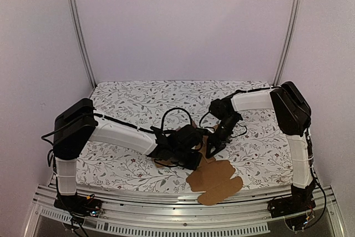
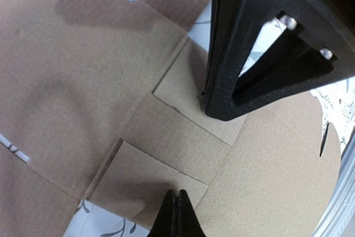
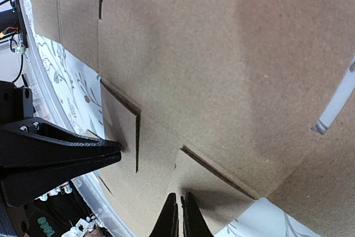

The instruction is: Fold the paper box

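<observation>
Over near table (image 1: 127, 98) edge, paper box (image 1: 213, 182) protruding

Pale walls (image 1: 183, 20), floral tablecloth (image 1: 138, 95).

High rear view, wrists near paper box (image 1: 215, 182)

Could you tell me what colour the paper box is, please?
Plain brown cardboard sheet, best seen in the right wrist view.
</observation>
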Robot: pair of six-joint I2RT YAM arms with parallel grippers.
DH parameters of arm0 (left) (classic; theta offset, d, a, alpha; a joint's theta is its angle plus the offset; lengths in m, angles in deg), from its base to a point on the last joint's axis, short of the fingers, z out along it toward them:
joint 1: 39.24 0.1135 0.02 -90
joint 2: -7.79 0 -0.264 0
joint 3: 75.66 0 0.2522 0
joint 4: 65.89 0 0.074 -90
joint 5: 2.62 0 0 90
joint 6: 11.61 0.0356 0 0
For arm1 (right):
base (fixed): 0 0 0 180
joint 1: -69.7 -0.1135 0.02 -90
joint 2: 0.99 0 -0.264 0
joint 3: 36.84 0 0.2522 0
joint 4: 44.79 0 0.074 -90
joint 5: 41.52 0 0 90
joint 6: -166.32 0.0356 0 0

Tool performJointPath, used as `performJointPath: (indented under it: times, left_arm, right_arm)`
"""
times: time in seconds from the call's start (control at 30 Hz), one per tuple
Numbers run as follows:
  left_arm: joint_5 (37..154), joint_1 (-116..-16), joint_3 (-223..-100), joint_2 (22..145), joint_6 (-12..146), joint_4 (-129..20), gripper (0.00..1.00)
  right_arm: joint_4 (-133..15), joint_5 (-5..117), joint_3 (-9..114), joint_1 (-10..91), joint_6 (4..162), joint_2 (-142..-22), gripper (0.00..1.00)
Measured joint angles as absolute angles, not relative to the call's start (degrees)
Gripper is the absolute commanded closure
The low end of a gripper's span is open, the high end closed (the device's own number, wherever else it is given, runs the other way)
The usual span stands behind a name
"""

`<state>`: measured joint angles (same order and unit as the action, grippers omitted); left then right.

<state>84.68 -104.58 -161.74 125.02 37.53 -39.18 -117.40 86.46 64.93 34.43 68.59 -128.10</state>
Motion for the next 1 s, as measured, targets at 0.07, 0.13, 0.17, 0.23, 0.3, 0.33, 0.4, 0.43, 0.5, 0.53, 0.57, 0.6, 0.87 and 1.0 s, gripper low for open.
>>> performJointPath:
  times: [0.07, 0.13, 0.17, 0.23, 0.3, 0.33, 0.4, 0.43, 0.5, 0.53, 0.57, 0.6, 0.87, 1.0]
  left_arm:
    - [84.27, -104.58, -161.3, 124.69, 38.06, -39.29, 1.0]
    - [83.81, -104.58, -160.64, 124.12, 38.65, -39.18, 1.0]
    - [83.59, -104.56, -160.32, 123.88, 39.02, -39.0, 1.0]
    - [83.46, -104.49, -159.81, 123.51, 39.59, -38.98, 1.0]
    - [83.48, -104.47, -159.75, 123.51, 40.42, -39.09, 1.0]
    - [83.5, -104.47, -159.75, 123.51, 40.7, -39.09, 1.0]
    - [83.5, -104.47, -159.75, 123.51, 41.18, -39.11, 1.0]
    - [83.52, -104.47, -159.73, 123.51, 41.38, -39.16, 1.0]
    - [83.54, -104.47, -159.73, 123.51, 41.79, -39.2, 1.0]
    - [83.54, -104.47, -159.73, 123.51, 41.88, -39.2, 1.0]
    - [83.54, -104.47, -159.73, 123.51, 42.01, -39.2, 1.0]
    - [83.54, -104.47, -159.77, 123.51, 42.12, -39.16, 1.0]
    - [83.19, -104.47, -161.43, 123.62, 44.35, -36.84, 1.0]
    - [83.24, -104.41, -163.94, 124.86, 45.18, -33.82, 1.0]
  right_arm:
    - [-117.01, 85.3, 64.73, 34.06, 68.59, -127.71, 0.97]
    - [-116.79, 84.32, 64.66, 33.73, 68.59, -127.42, 0.97]
    - [-116.77, 83.97, 64.66, 33.67, 68.59, -127.34, 0.97]
    - [-116.79, 83.6, 64.75, 33.56, 68.59, -127.31, 0.97]
    - [-116.83, 83.42, 64.84, 33.47, 68.61, -127.31, 0.97]
    - [-116.85, 83.36, 64.88, 33.43, 68.61, -127.31, 0.96]
    - [-117.01, 83.09, 65.04, 33.32, 68.61, -127.34, 0.96]
    - [-117.09, 82.98, 65.1, 33.28, 68.61, -127.36, 0.96]
    - [-117.18, 82.9, 65.21, 33.23, 68.63, -127.38, 0.96]
    - [-117.25, 82.85, 65.26, 33.21, 68.61, -127.42, 0.96]
    - [-117.34, 82.77, 65.36, 33.21, 68.63, -127.45, 0.96]
    - [-117.4, 82.74, 65.41, 33.19, 68.63, -127.47, 0.96]
    - [-117.68, 82.63, 65.69, 33.1, 68.61, -127.62, 0.96]
    - [-117.88, 82.63, 65.85, 33.1, 68.59, -127.75, 0.96]
